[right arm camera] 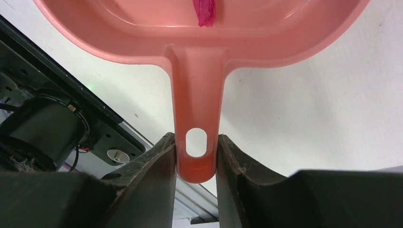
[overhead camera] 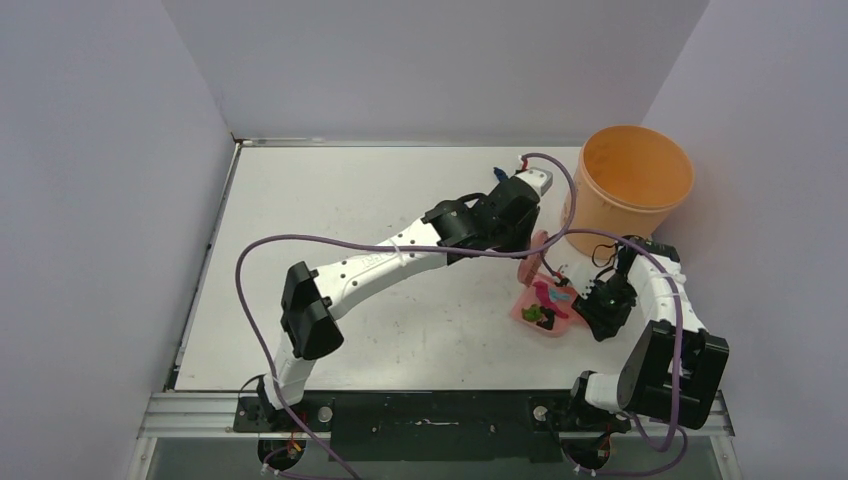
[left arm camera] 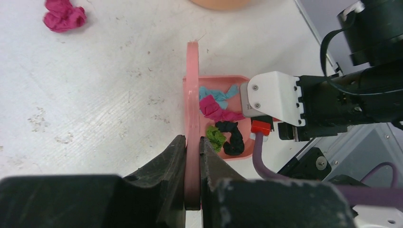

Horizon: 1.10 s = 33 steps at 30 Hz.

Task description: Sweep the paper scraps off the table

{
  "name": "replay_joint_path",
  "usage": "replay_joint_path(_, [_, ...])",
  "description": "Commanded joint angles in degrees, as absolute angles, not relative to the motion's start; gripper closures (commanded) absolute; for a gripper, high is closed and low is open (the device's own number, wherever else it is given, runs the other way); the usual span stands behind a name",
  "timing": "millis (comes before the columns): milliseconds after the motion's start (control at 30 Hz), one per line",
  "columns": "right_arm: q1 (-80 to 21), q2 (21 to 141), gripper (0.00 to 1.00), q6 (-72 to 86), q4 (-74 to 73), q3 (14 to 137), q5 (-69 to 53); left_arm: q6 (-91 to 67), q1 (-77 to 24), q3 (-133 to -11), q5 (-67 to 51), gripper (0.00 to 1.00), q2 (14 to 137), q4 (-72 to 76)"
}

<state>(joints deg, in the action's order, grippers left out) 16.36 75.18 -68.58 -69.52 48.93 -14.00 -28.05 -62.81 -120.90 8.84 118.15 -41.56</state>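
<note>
From above: on the table (overhead camera: 350,190), toward its right side and in front of an orange bucket (overhead camera: 632,185), a pink dustpan (overhead camera: 518,313) with paper scraps (overhead camera: 545,298) heaped inside. Left gripper (overhead camera: 530,248) just above the pan's far-left lip, over a pink brush (overhead camera: 527,268); right gripper (overhead camera: 592,300) at the pan's near-right end. Too small from here to judge either grip. From the left wrist: jaws squeezed nearly together on the flat brush handle, the brush standing on edge against the pan's open mouth. Inside the pan, cyan, magenta, green and dark blue wads bunched together; apart from them, a loose magenta wad (left arm camera: 64,15) on bare tabletop, well away at upper left. From the right wrist: jaws closed partway, pressed to both sides of the dustpan handle right at its hanging hole, nothing else between them. Beyond the handle, one magenta scrap on the pan floor, white tabletop beneath and beside.
</note>
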Motion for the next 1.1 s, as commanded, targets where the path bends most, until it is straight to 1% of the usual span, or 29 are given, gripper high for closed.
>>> replay_joint_path(0, [16.17,72.03,0.94,-69.41,-70.99,50.9,-19.97,-27.21,-63.26,-121.46,13.01,1.0,109.37,-40.86])
replay_joint_path(167, [16.04,71.44,0.94,-68.89,-73.57,54.94,-22.16,-23.66,-63.44,-118.3,17.11,1.0,102.01,-43.39])
replay_joint_path(233, [16.08,70.59,0.94,-69.15,-75.23,57.34,-23.03,-21.6,-63.23,-115.47,21.62,1.0,98.78,-46.66])
replay_joint_path(300, [15.96,69.35,0.94,-69.19,-76.63,60.22,-23.55,-20.2,-62.5,-111.28,25.0,1.0,95.12,-48.59])
replay_joint_path(400, [15.91,68.48,0.95,-68.3,-78.62,65.07,-24.84,-19.2,-60.91,-101.86,26.54,1.0,88.17,-48.6])
replay_joint_path(567, [15.82,69.42,0.95,-64.98,-80.14,73.21,-27.06,-15.04,-57.73,-80.17,23.74,1.0,72.75,-40.55])
replay_joint_path(733, [15.82,73.54,0.95,-59.23,-79.58,83.26,-27.92,-15.81,-53.5,-63.28,17.67,1.0,61.89,-32.92])
replay_joint_path(867, [17.28,78.01,0.95,-52.88,-76.98,92.5,-26.56,-15.67,-52.85,-55.87,13.04,1.0,57.06,-29.14])
replay_joint_path(1067, [20.43,87.53,0.95,-46.6,-79.01,108.1,-24.57,-14.54,-52.67,-49.07,14.52,1.0,53.19,-26.24])
